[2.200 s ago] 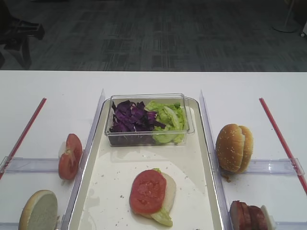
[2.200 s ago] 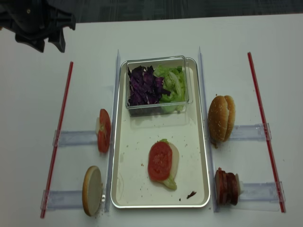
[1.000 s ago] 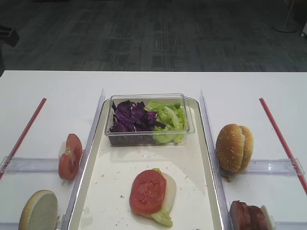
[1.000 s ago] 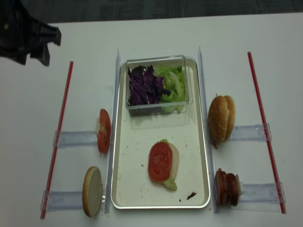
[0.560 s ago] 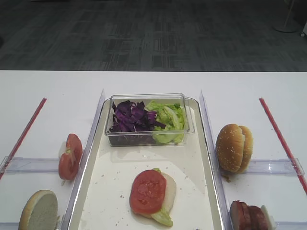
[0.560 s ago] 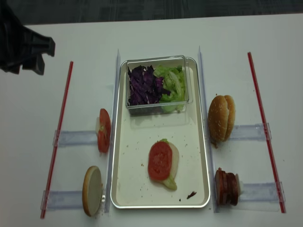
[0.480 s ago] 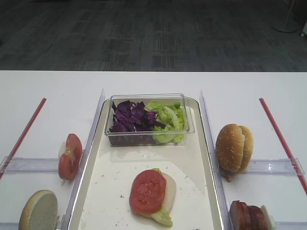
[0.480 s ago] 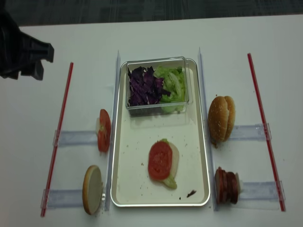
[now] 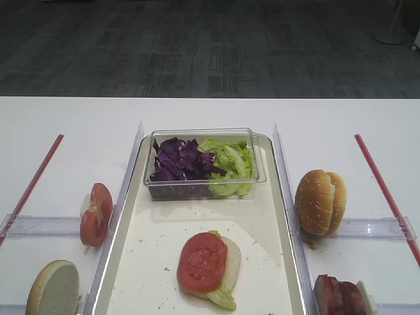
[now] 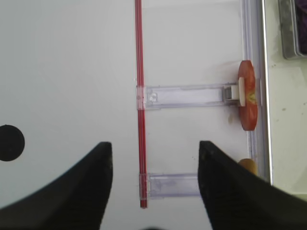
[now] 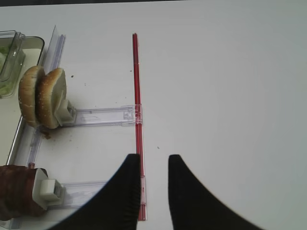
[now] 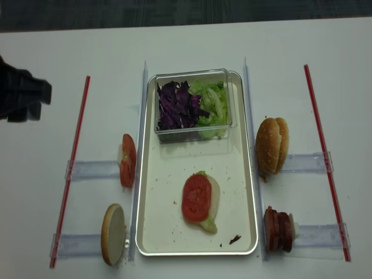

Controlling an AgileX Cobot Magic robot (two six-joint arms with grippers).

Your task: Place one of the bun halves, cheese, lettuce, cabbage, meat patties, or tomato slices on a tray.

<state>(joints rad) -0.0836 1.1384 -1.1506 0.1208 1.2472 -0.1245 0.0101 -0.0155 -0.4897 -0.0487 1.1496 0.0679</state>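
The silvery tray point(image 12: 168, 174) point(image 9: 164, 236) carries a stack of a pale bun half, a lettuce leaf and a tomato slice point(image 12: 196, 197) point(image 9: 202, 261). Another tomato slice point(image 12: 128, 160) point(image 10: 247, 100) and a bun half point(image 12: 113, 233) stand in holders left of the tray. To its right stand two seeded bun halves point(image 12: 271, 145) point(image 11: 43, 96) and the meat patties point(image 12: 278, 229) point(image 11: 17, 196). Cabbage point(image 12: 177, 104) and lettuce point(image 12: 212, 103) fill a clear tub. Cheese is out of view. My left gripper point(image 10: 154, 143) hangs open and empty over the left red strip. My right gripper point(image 11: 153, 158) is open and empty beside the right red strip.
The clear plastic tub point(image 9: 203, 190) takes up the tray's far end. Red strips point(image 12: 72, 168) point(image 12: 325, 157) run along both outer sides, with clear plastic holders point(image 10: 187, 96) point(image 11: 105, 115) reaching from them to the tray. My left arm point(image 12: 20, 96) shows dark at the left edge.
My left arm has drawn back leftward and nearer along the table's left edge, open and empty throughout. The food, the tray and the tub have not moved.
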